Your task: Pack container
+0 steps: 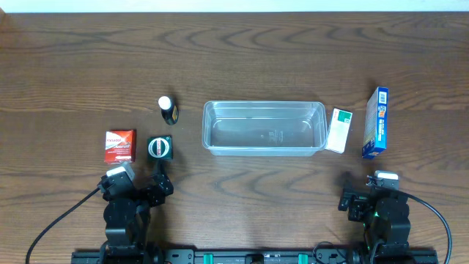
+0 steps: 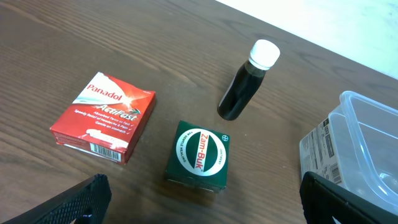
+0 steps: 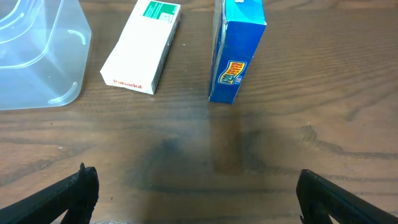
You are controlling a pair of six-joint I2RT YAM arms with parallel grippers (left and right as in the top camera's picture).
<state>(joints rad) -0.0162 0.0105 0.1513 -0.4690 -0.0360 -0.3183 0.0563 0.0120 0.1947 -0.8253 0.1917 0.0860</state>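
The clear plastic container (image 1: 264,127) sits empty at the table's middle; it shows in the left wrist view (image 2: 367,143) and the right wrist view (image 3: 37,53). Left of it lie a red Panadol box (image 1: 119,145) (image 2: 104,117), a green Zam-Buk box (image 1: 160,148) (image 2: 200,155) and a dark bottle with a white cap (image 1: 168,110) (image 2: 245,87). Right of it lie a white Panadol box (image 1: 338,130) (image 3: 142,46) and a blue box (image 1: 375,122) (image 3: 236,53). My left gripper (image 1: 160,183) (image 2: 205,205) is open and empty, just short of the Zam-Buk box. My right gripper (image 1: 350,198) (image 3: 199,196) is open and empty near the front edge.
The wooden table (image 1: 242,51) stretches bare behind the container. The arms' bases and cables (image 1: 58,220) sit along the front edge.
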